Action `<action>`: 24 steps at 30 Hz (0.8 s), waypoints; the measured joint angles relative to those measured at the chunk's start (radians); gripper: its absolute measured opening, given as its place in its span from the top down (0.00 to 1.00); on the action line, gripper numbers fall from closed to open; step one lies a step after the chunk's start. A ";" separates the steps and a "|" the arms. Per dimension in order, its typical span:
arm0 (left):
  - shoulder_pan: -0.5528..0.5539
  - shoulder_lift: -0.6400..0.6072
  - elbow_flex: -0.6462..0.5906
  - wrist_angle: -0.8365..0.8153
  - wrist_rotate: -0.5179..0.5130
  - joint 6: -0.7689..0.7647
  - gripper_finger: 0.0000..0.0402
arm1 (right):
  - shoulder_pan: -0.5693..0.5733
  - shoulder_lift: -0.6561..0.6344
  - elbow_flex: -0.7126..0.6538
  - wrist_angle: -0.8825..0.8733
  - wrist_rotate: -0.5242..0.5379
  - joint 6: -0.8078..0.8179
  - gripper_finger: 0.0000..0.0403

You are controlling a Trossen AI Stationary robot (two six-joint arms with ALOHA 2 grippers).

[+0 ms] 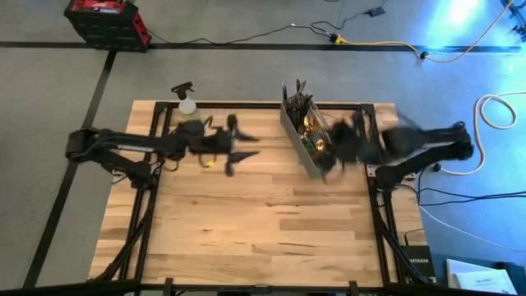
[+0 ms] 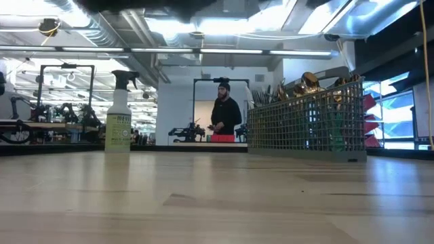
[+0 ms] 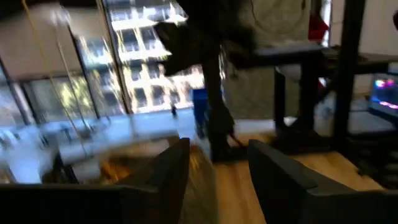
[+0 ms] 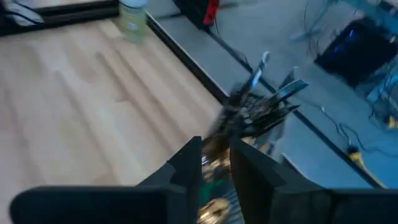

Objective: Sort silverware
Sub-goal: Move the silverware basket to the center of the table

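The silverware point(image 1: 302, 115) stands upright in a grey mesh caddy point(image 1: 306, 140) at the table's far right: gold, dark and green-handled pieces. It also shows in the low view point(image 2: 305, 85) and the right wrist view point(image 4: 264, 102). My right gripper point(image 1: 330, 156) hovers over the caddy's near end, its fingers point(image 4: 186, 163) a narrow gap apart above gold and green pieces point(image 4: 214, 180). My left gripper point(image 1: 243, 148) is open and empty above the table, left of the caddy, pointing toward it point(image 3: 217, 171).
A spray bottle point(image 1: 186, 100) stands at the table's far edge, behind my left arm; it also shows in the low view point(image 2: 119, 115). A red and black box point(image 1: 105, 20) sits on the floor beyond the table. A person point(image 2: 224, 112) stands far off in the room.
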 joint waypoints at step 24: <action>-0.191 -0.129 -0.513 0.286 -0.140 -0.079 0.63 | -0.833 0.591 0.332 -0.292 -0.717 -0.268 0.37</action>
